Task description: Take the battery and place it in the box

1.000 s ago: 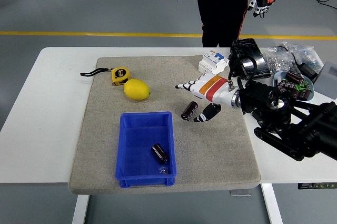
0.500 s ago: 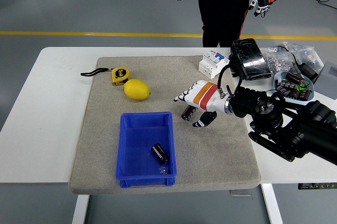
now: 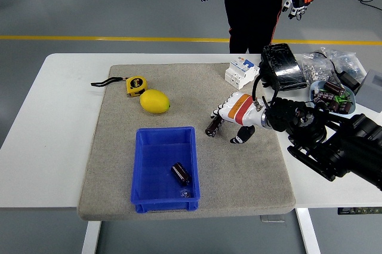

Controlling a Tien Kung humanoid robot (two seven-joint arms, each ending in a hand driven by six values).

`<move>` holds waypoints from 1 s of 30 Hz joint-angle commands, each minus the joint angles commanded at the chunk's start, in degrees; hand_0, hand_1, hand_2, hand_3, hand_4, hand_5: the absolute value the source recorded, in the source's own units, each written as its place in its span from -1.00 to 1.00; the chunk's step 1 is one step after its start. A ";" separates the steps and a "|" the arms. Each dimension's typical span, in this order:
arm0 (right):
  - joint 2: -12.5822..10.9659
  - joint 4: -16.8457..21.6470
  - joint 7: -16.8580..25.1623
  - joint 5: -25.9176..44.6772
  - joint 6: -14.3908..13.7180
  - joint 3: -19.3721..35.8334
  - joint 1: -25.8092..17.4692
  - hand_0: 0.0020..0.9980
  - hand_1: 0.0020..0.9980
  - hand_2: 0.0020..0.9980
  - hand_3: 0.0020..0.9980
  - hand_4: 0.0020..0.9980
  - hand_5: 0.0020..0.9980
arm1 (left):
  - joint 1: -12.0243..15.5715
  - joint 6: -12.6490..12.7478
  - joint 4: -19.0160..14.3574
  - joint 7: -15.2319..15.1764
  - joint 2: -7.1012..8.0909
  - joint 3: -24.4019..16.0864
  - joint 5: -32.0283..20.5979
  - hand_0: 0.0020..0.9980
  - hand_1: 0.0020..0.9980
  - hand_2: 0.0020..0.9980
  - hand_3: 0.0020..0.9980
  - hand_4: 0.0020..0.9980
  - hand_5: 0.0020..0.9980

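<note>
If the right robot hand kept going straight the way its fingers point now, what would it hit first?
The battery on the mat: the right robot hand points left and slightly down, with its fingertips right at it. Whether they already touch is unclear.

A yellow tape measure (image 3: 136,85) is lying near the grey mat's (image 3: 119,146) far left, a lemon (image 3: 155,101) sitting just beside it. A white breaker block (image 3: 241,70) is standing at the mat's far edge, next to a black pack (image 3: 282,67). A person (image 3: 253,3) is standing beyond the white table (image 3: 54,122), hands hanging free.
</note>
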 joint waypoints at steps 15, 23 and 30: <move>-0.86 2.12 1.53 -1.71 0.56 1.30 -0.10 0.07 0.23 0.48 0.47 0.60 -0.25 | 0.63 0.17 0.16 -0.20 -0.12 -0.22 0.10 0.19 0.22 0.30 0.16 0.26 0.17; -1.54 2.08 1.79 -1.09 0.98 1.34 -0.73 -0.16 0.07 0.38 0.22 0.49 -0.30 | 0.65 0.24 0.22 -0.23 -0.21 -0.24 0.10 0.19 0.21 0.29 0.16 0.27 0.17; -1.54 2.14 1.92 -0.94 1.01 1.58 -1.23 -0.18 0.05 0.35 0.22 0.47 -0.31 | 0.68 0.40 0.20 -0.30 -0.34 -0.08 -0.16 0.19 0.22 0.30 0.16 0.27 0.17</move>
